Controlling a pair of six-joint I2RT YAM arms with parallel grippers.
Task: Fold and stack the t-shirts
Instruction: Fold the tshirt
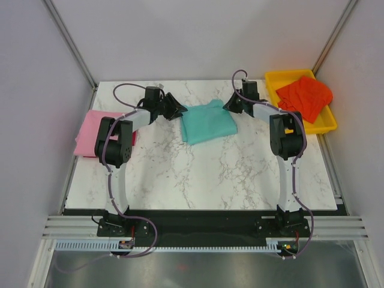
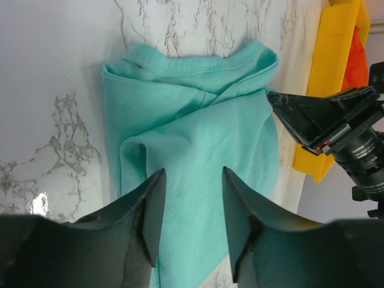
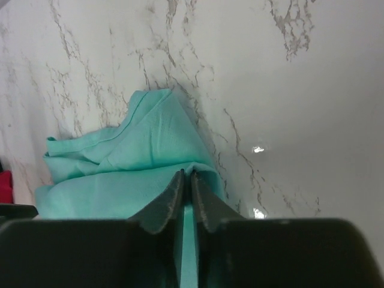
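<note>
The teal t-shirt (image 1: 209, 123) lies rumpled and partly folded at the far middle of the marble table (image 1: 198, 174). My left gripper (image 1: 180, 111) is at its left edge. In the left wrist view its jaws (image 2: 192, 175) stand apart over the teal cloth (image 2: 198, 132), which shows in the gap between them. My right gripper (image 1: 229, 105) is at the shirt's right edge, and the right wrist view shows it (image 3: 186, 175) shut on a raised fold of the teal cloth (image 3: 132, 171). A pink t-shirt (image 1: 90, 129) lies at the table's left edge. An orange-red t-shirt (image 1: 305, 96) lies crumpled in the tray.
A yellow plastic tray (image 1: 273, 78) sits at the far right corner, also seen as the yellow tray (image 2: 330, 72) in the left wrist view. A sliver of crimson cloth (image 3: 5, 187) shows at the left edge of the right wrist view. Grey walls enclose the table.
</note>
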